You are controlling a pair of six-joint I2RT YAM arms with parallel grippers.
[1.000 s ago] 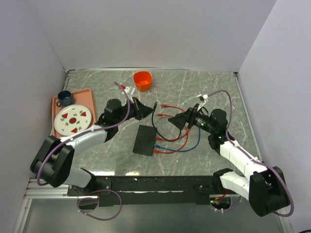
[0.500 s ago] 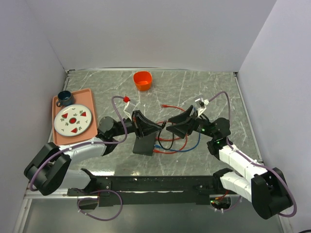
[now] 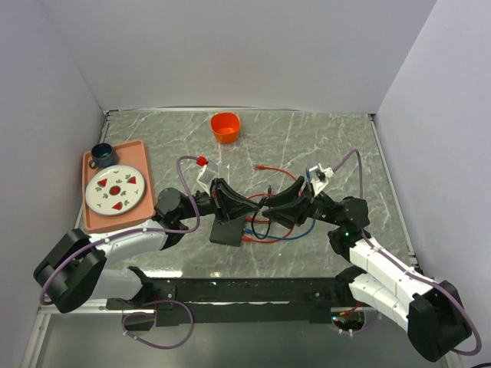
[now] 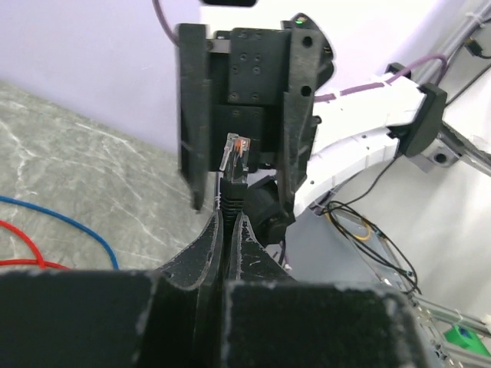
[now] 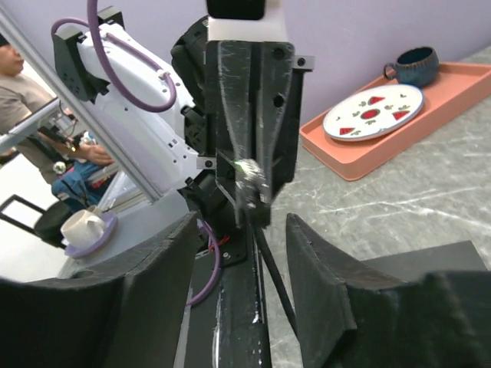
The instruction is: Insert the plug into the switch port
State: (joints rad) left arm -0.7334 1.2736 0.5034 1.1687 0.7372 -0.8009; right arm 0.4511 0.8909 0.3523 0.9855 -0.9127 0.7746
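Observation:
My left gripper (image 3: 247, 204) is shut on the black cable's clear plug (image 4: 234, 157), which sticks out past its fingertips (image 4: 216, 230). My right gripper (image 3: 270, 207) is open and faces it tip to tip well above the table. In the right wrist view the plug (image 5: 249, 175) hangs just beyond the open fingers (image 5: 165, 253), and the black cable (image 5: 272, 276) runs between them. The flat black box (image 3: 225, 232) lies under the left gripper, partly hidden. It also shows in the right wrist view (image 5: 437, 261). Its port opening is not visible.
Red and blue cables (image 3: 285, 228) loop on the marble table to the right of the box. An orange cup (image 3: 225, 126) stands at the back. A pink tray (image 3: 115, 224) at the left holds a plate (image 3: 115, 189) and a blue mug (image 3: 101, 155).
Both grippers have moved inward and nearer, from apart at mid-table to tip to tip over the box's right end. The black cable has shifted with them.

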